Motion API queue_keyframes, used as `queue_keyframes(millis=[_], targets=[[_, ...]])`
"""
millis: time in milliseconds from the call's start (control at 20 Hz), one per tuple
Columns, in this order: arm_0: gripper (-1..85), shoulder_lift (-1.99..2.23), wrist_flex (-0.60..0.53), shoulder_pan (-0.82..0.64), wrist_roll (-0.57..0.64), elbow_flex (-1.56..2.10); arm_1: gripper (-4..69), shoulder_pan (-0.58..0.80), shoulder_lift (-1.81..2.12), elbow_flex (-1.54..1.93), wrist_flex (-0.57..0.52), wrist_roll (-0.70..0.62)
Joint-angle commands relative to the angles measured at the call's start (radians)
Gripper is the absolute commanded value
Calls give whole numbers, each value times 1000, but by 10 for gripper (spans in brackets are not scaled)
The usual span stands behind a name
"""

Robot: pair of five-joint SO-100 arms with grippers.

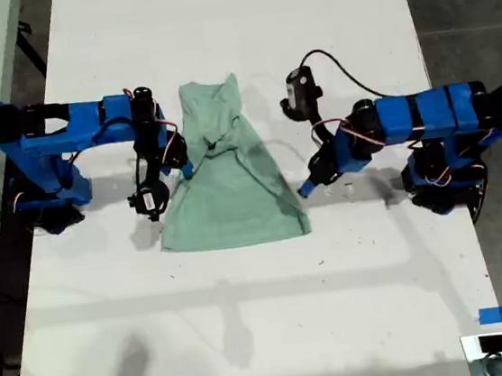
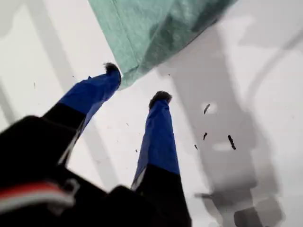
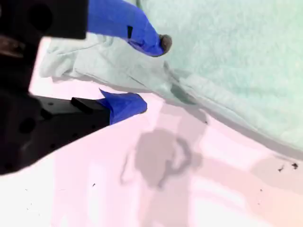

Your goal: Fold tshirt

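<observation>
The tshirt (image 1: 233, 190) lies near the middle of the white surface (image 1: 249, 333), between the two blue arms. It is partly gathered rather than flat. Toward 12 o'clock in the exterior view its neck end is narrow and bunched, with the sleeves seemingly drawn in over the body. Toward 6 o'clock the hem is spread wide, so the outline is roughly a triangle.

The first hand (image 1: 307, 187) sits at about 3 to 4 o'clock of the shirt in the exterior view, just beside the sloping edge. In its own wrist view the first hand (image 2: 136, 82) is spread with only bare surface between its tips, and a corner of the cloth (image 2: 156, 28) sits just beyond one tip. It holds nothing.

The second hand (image 1: 185, 168) is at about 9 o'clock of the shirt in the exterior view. In its wrist view the second hand (image 3: 151, 73) is also spread, one tip over the cloth (image 3: 227, 56) and the other over the surface, so the rumpled edge lies between them without being pinched.

The task looks to be in its early to middle part. The upper part has been narrowed untidily, but the hem end is unfolded and no neat rectangle exists. Bringing in the wide lower sides and doubling the length over appear to be left.
</observation>
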Motion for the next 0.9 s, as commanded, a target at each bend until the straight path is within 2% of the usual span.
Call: queue_keyframes(millis=[0,650,700,750,800,850], targets=[[174,81,-3,61,-38,6,226,-52,-69,-49,-58,28],[185,133,-14,74,-71,44,226,-52,-347,-37,-285,58],[185,133,-14,74,-71,46,190,-51,-362,-35,-295,64],[185,133,-14,74,-71,48,75,-46,-367,-25,-310,74],[184,133,-12,74,-71,49,35,-44,-367,-18,-319,80],[184,133,-11,74,-71,51,25,-44,-364,-17,-321,81]])
